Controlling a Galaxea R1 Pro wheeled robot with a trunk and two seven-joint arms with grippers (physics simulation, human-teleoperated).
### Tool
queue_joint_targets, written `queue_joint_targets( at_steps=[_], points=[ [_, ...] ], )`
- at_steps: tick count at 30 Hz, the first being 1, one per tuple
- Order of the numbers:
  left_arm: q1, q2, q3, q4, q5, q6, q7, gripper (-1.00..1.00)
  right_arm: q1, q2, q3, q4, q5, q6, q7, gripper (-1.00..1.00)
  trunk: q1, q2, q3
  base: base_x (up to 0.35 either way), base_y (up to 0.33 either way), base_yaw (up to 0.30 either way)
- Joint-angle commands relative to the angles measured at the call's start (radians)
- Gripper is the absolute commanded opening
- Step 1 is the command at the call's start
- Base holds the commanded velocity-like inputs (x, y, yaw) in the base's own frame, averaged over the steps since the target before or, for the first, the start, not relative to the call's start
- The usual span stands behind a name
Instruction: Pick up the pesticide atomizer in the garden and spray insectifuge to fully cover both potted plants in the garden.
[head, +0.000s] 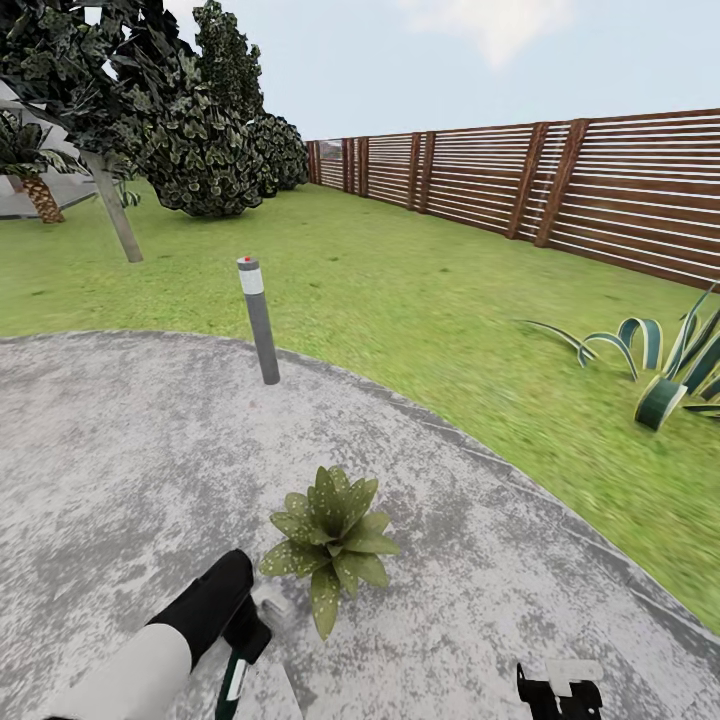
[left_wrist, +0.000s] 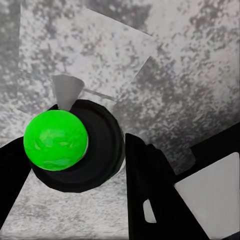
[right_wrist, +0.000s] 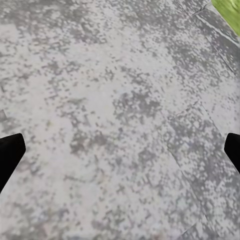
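The left gripper (head: 243, 640) grips the pesticide atomizer (head: 234, 680), its green-and-black end (left_wrist: 57, 140) between the fingers, just left of the potted plant (head: 332, 540) on the round paving (head: 120, 450). Pickup looks done; spraying this plant appears under way or imminent, and a second remains. Right of the plant, the right gripper (right_wrist: 120, 155) hangs wide and empty.

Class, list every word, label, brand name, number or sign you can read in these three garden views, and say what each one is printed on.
No readable text in any view.
The pesticide atomizer held in the left gripper: green band, no legible label.
The grey post on the round paving: a pale band and a red dot on top, no writing.
The wooden slat fence: bare slats, no sign.
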Motion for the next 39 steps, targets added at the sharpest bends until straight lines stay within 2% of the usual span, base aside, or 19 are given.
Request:
queue_joint_targets(
  at_steps=[1, 4, 6, 8, 12, 14, 20, 25, 39],
  points=[
    [0.003, 0.01, -0.001, 0.0, -0.008, 0.0, -0.01, -1.0, -0.001, 0.0, -0.008, 0.001, 0.011, -0.003, -0.003, 1.0, 0.0, 0.0, -0.001, 0.0, 0.0, 0.0],
    [0.007, 0.048, 0.0, 0.002, -0.005, -0.004, -0.012, -1.0, -0.001, 0.0, -0.008, 0.001, 0.011, -0.003, -0.003, 1.0, 0.0, 0.0, -0.001, 0.0, 0.0, 0.0],
    [0.008, 0.049, 0.0, 0.002, -0.005, -0.005, -0.011, -1.0, -0.001, 0.0, -0.008, 0.001, 0.011, -0.003, -0.003, 1.0, 0.0, 0.0, -0.001, 0.0, 0.0, 0.0],
    [0.008, 0.038, 0.0, 0.002, -0.005, -0.006, -0.011, -1.0, -0.001, 0.0, -0.008, 0.001, 0.011, -0.003, -0.003, 1.0, 0.0, 0.0, -0.001, 0.0, 0.0, 0.0],
    [0.008, -0.023, -0.001, 0.002, -0.006, -0.006, -0.01, -1.0, -0.001, 0.0, -0.008, 0.001, 0.011, -0.003, -0.003, 1.0, 0.0, 0.0, -0.001, 0.0, 0.0, 0.0],
    [0.008, -0.033, 0.0, 0.002, -0.006, -0.006, -0.009, -1.0, -0.001, 0.0, -0.008, 0.001, 0.011, -0.003, -0.003, 1.0, 0.0, 0.0, -0.001, 0.0, 0.0, 0.0],
    [-0.005, -0.024, -0.001, -0.011, -0.009, -0.001, -0.011, -1.0, -0.001, 0.0, -0.008, 0.001, 0.011, -0.003, -0.003, 1.0, 0.0, 0.0, -0.001, 0.0, 0.0, 0.0],
    [-0.057, -0.028, 0.041, -0.011, -0.008, 0.003, -0.009, -1.0, -0.001, 0.0, -0.008, 0.001, 0.011, -0.003, -0.003, 1.0, 0.0, 0.0, -0.001, 0.0, 0.0, 0.0],
    [-0.043, -0.021, 0.048, 0.007, -0.008, -0.012, -0.003, -1.0, -0.001, 0.0, -0.008, 0.001, 0.011, -0.003, -0.003, 1.0, 0.0, 0.0, -0.001, 0.0, 0.0, 0.0]
  ],
)
